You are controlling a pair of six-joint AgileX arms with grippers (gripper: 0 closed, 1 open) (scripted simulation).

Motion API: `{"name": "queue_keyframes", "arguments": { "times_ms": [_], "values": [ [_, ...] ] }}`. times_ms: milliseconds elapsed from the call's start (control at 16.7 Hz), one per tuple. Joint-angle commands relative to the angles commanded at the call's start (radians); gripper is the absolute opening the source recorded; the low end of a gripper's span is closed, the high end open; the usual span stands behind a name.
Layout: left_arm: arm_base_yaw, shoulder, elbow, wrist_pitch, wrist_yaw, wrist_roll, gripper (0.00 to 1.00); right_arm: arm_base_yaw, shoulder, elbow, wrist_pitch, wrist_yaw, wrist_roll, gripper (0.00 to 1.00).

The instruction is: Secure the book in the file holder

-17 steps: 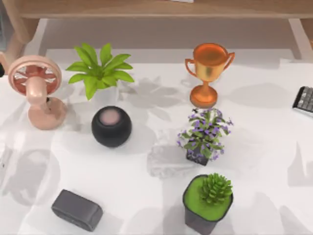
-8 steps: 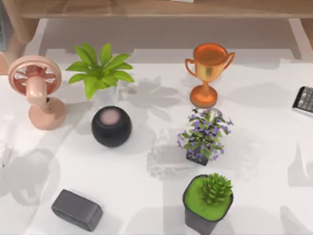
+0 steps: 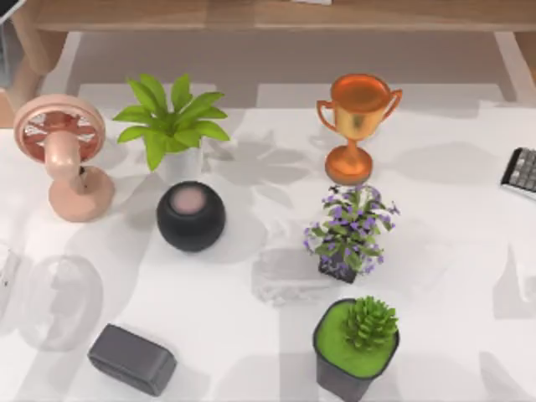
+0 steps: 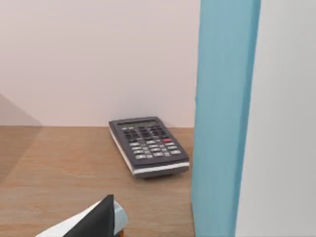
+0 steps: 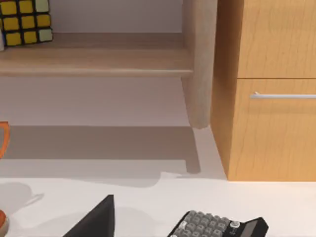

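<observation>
In the left wrist view a tall upright slab with a light blue edge (image 4: 224, 118) and a white face (image 4: 284, 118) stands very close to the camera; I take it for the book. It rises over a wooden shelf (image 4: 59, 168). One dark finger (image 4: 101, 219) of my left gripper shows beside it, with a pale piece along its side. I cannot tell whether it touches the book. One dark finger (image 5: 101, 219) of my right gripper hangs over the white table (image 5: 148, 207). The file holder is out of view.
The white table holds a pink fan (image 3: 63, 155), a leafy plant (image 3: 172, 126), a black round speaker (image 3: 191, 216), an orange trophy (image 3: 356, 126), a purple flower pot (image 3: 347, 230), a green succulent pot (image 3: 356, 343), a grey box (image 3: 132, 358) and a calculator (image 3: 521, 172). Another calculator (image 4: 148, 145) lies on the shelf.
The shadows over the table's left side have shifted and grown paler. A small dark piece at the top view's left edge is gone. The objects on the table have not moved.
</observation>
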State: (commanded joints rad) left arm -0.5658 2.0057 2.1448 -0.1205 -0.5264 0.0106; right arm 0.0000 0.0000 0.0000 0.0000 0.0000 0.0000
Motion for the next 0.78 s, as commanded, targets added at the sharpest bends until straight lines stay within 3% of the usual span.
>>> {"name": "queue_keyframes", "arguments": {
  "times_ms": [480, 780],
  "values": [
    [-0.005, 0.029, 0.032, -0.002, -0.006, 0.0, 1.0, 0.0, 0.0, 0.0, 0.0, 0.0, 0.0, 1.0],
    [0.006, 0.101, 0.145, -0.042, 0.008, -0.001, 1.0, 0.0, 0.0, 0.0, 0.0, 0.0, 0.0, 1.0]
  ]
}}
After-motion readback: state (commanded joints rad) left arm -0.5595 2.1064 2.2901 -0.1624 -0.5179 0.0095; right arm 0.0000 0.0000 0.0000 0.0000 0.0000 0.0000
